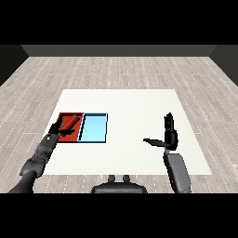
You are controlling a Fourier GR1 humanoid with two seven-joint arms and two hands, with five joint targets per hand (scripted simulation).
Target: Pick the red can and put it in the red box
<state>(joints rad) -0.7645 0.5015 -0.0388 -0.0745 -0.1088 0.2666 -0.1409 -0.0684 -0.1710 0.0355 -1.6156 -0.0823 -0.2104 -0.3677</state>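
Red can (71,122) lies on its side inside the red tray (69,136); placement appears done. Left hand (56,128) at the can, finger state indeterminable; release and withdrawal remain. Right hand (169,134) idle, fingers spread, above tabletop (135,107).

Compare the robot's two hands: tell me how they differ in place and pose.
The left hand reaches over the red tray, by the red can lying in it; the right hand hangs over bare table, away from both trays. The right hand stands upright with straight fingers and thumb out sideways; the left hand's fingers cannot be made out. Both are black on grey forearms.
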